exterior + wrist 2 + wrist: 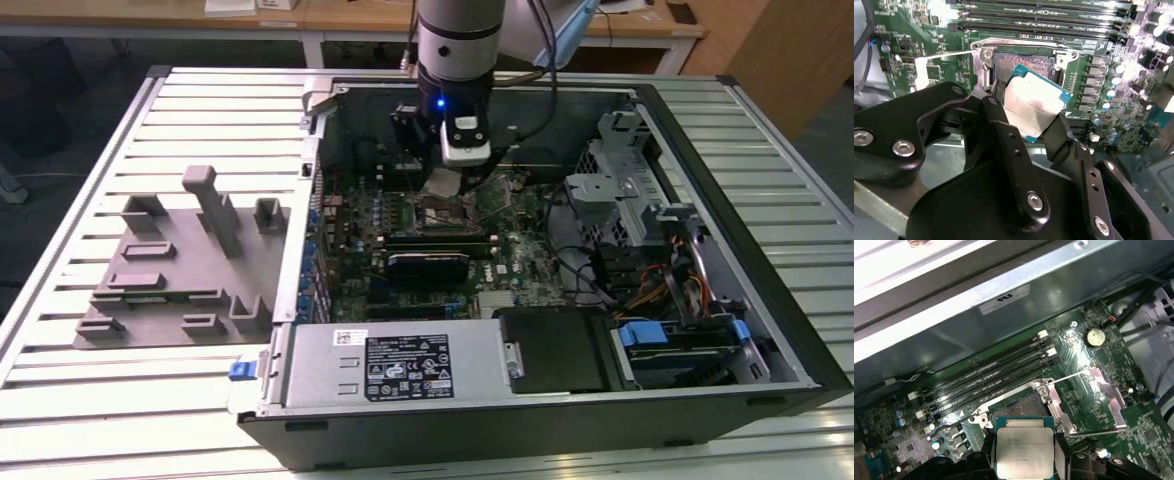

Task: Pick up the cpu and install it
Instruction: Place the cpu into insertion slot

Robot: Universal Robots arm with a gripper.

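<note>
Cpu look: the cpu (1025,445) is a small, flat, square chip. Its dull silver metal top has fine print on it that is too small to read. A thin blue-green rim runs round the metal and shows best in the second wrist view (1036,102), where the top catches a pale pinkish glare.
Cpu place: it is held off the board, just above and beside the open socket (1021,407), and is not seated in it. In the exterior view the cpu (441,182) hangs tilted under the arm, inside the case.
Gripper: the gripper (1029,117) is closed onto the cpu. One black finger (999,107) presses on each of two opposite edges, and the chip fills the gap between them.
Socket: a square bed of fine contacts, bare, framed by a bright metal bracket.
Load plate: the plate (1104,390) is swung open and lies flat on the board beside the socket, with a thin lever wire along it.
Memory slots: long dark slots (989,375) run in parallel rows just beyond the socket.
Motherboard: the green board (400,250) lies flat in the bottom of the case, and a round coin battery (1095,335) sits near the load plate.
Case: the black computer case (667,130) lies on its side with its panel off.
Desk: the slatted metal desk (80,140) carries the case, and a grey plastic fixture (174,270) stands on the exterior view's left.
</note>
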